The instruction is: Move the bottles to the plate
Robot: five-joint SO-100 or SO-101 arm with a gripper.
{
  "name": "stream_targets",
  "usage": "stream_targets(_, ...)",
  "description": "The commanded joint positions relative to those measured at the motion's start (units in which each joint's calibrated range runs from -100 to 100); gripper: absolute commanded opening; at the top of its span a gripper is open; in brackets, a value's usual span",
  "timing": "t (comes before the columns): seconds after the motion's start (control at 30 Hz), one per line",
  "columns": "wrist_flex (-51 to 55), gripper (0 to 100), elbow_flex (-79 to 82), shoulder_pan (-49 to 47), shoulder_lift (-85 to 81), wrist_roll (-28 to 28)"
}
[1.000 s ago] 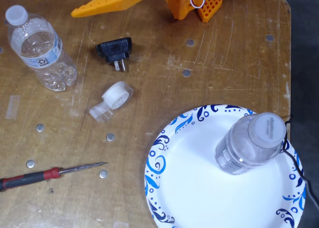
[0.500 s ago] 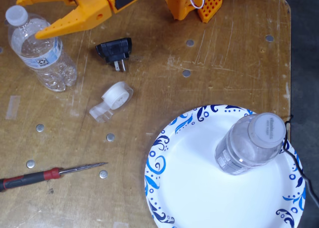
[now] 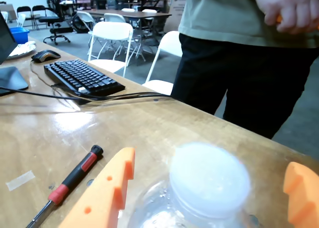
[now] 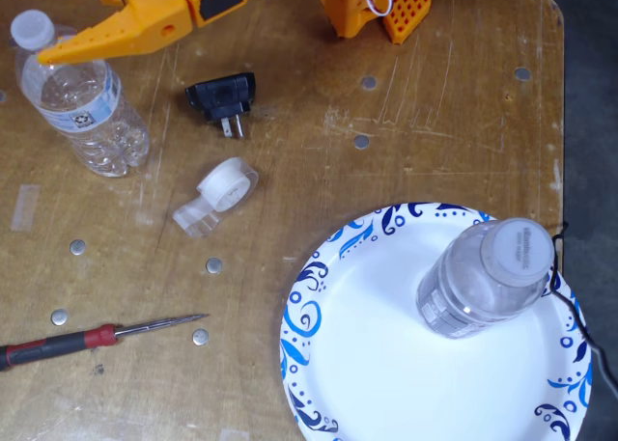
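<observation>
Orange jaws [image 3: 212, 188] spread apart, straddling the cap of one bottle [image 4: 79, 94] standing on the wooden surface [image 4: 425, 113]. Second bottle [image 4: 486, 277] upright on the plate [image 4: 377, 364]. Tape roll [image 4: 224, 187], plug [image 4: 224, 98], screwdriver [image 4: 77, 342] nearby.

Looked like a shared workshop or makerspace: white folding chairs [image 3: 113, 34] around long tables, black computer keyboard [image 3: 82, 77] near scuffed wooden table's [image 4: 435, 123] edge, red-handled screwdriver [image 4: 92, 337] lying there.
</observation>
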Motion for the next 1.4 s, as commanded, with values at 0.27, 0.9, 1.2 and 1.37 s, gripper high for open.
stream_targets(0.27, -1.0, 31, -5.7, 0.7, 2.4, -0.2)
stream_targets(0.9, -6.3, 31, -5.1, 0.9, 5.8, -0.3)
stream_targets(1.2, -6.3, 31, -4.9, 1.9, 5.8, -0.3)
stream_targets(1.37, -6.9, 25, -3.8, 1.9, 5.8, -0.3)
